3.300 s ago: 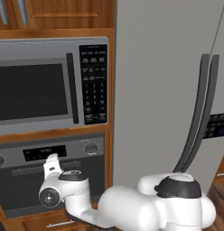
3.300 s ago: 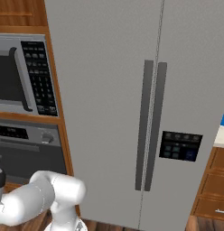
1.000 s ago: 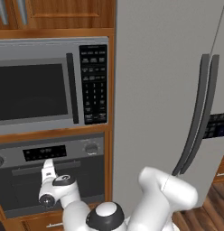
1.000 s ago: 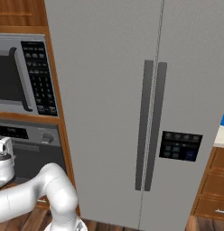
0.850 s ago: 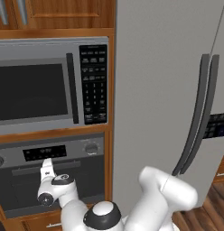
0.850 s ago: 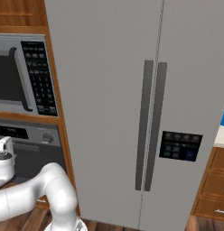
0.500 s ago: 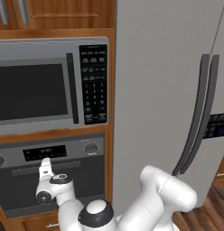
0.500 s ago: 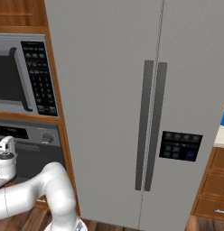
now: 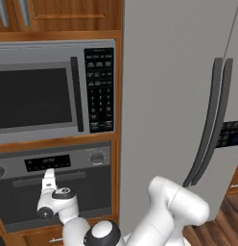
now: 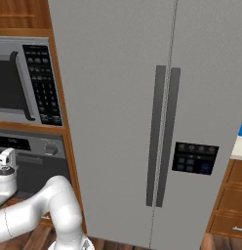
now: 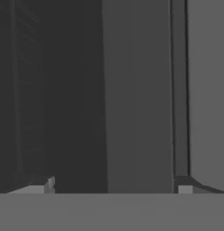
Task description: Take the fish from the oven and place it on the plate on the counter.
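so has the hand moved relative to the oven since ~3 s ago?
Yes. In the left base view the gripper has shifted left along the oven front, away from the knob and closer to the handle.

Oven (image 9: pixel 53 192), lower left of the left base view: grey steel, dark glass door, black display. Microwave (image 9: pixel 39 93), above: grey, black keypad. Refrigerator (image 10: pixel 142 97): plain pale grey, dark grey handles, black panel. Cabinet surround (image 9: pixel 68 19): warm brown wood grain.

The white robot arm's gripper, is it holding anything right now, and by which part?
Nothing is held. The two-finger gripper stands open in front of the grey steel wall oven's dark glass door, near its bar handle, with its finger tips wide apart.
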You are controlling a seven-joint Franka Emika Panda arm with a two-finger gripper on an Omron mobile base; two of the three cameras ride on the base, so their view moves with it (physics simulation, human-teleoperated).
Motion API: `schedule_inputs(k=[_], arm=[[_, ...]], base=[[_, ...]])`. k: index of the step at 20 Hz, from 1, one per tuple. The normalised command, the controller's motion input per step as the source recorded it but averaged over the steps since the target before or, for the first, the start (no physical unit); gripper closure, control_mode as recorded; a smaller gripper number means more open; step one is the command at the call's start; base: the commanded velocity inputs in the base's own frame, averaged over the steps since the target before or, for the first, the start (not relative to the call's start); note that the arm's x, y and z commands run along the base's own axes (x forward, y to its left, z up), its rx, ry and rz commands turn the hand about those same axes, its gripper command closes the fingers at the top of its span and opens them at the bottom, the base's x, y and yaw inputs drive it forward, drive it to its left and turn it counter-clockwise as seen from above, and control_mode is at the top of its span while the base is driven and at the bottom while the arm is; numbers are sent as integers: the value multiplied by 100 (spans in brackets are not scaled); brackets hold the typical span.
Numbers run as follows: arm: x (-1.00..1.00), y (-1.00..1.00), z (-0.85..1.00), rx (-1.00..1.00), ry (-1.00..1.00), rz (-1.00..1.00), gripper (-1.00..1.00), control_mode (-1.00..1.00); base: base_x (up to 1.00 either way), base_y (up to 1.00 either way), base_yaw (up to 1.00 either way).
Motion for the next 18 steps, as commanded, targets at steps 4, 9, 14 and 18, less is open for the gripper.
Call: schedule_inputs(k=[4, 9, 14, 18], arm=[[26, 21, 2, -2, -5, 0, -100, -100], [40, 24, 7, -6, 0, 0, -100, -100], [15, 25, 25, -3, 0, 0, -100, -100], [22, 21, 33, -3, 0, 0, -100, -100]], base=[[0, 0, 0], [0, 0, 0], [0, 0, 0], [0, 0, 0]])
